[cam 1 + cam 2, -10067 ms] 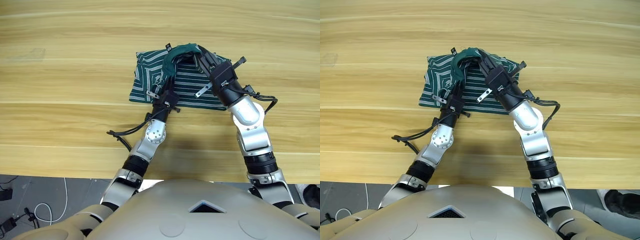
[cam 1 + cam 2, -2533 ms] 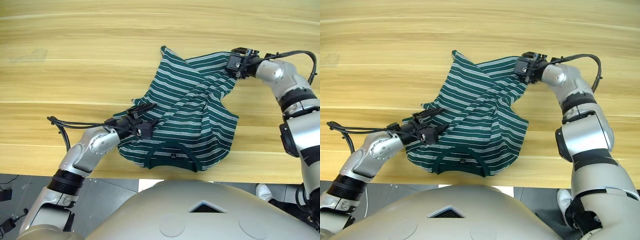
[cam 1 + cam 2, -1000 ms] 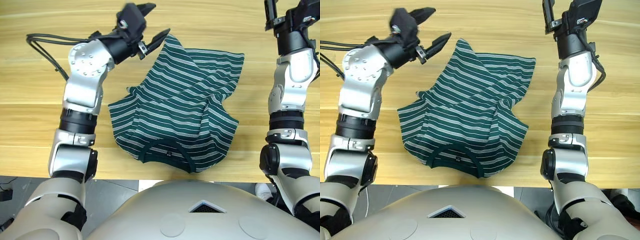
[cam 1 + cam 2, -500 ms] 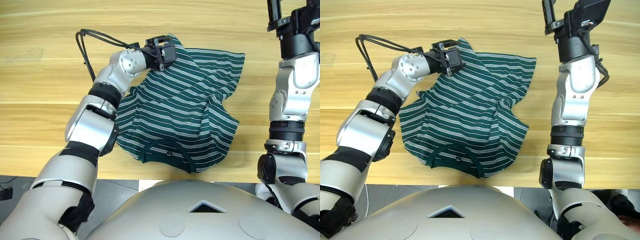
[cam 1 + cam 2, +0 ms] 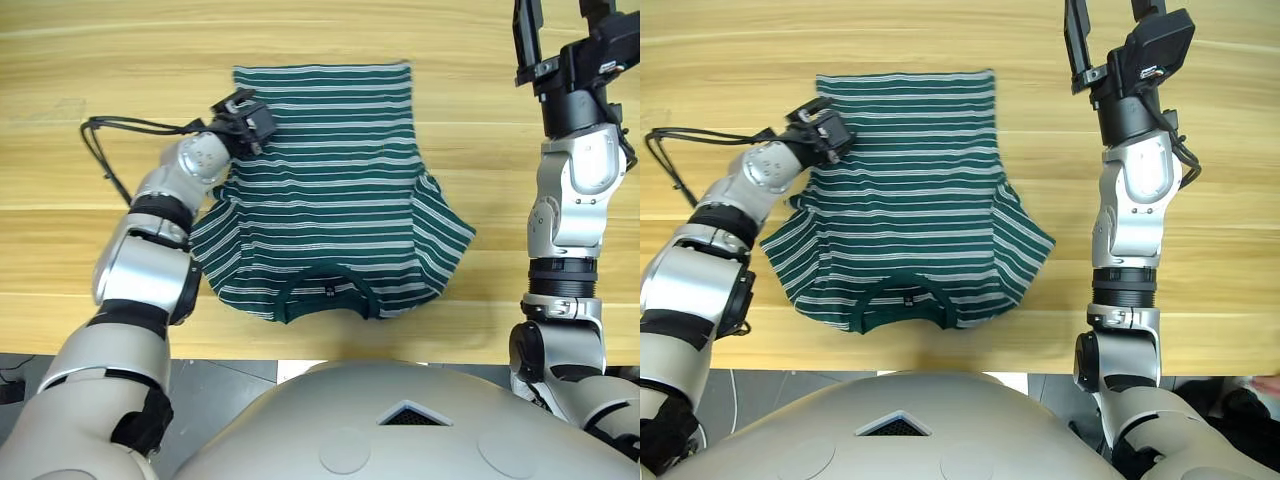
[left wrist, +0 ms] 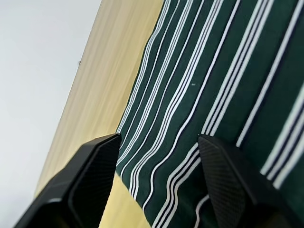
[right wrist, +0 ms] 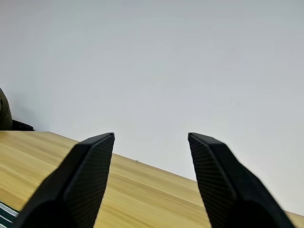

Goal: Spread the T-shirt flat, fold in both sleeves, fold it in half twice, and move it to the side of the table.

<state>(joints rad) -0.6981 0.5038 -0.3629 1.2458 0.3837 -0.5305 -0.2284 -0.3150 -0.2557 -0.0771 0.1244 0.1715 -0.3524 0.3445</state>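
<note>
One green, white-striped T-shirt (image 5: 330, 180) lies spread flat on the pale wooden bench (image 5: 90, 60), with its collar toward the robot, its hem toward the far side and both short sleeves out. Two grippers show. The left gripper (image 5: 243, 116) sits at the shirt's left edge, between hem and sleeve, its fingers (image 6: 95, 171) spread over striped cloth and bare wood. The right gripper (image 5: 562, 30) is held high, right of the shirt, its fingers (image 7: 90, 171) spread on nothing and facing a plain white wall (image 7: 152, 57). Grey floor (image 5: 60, 375) lies below the bench's near edge.
</note>
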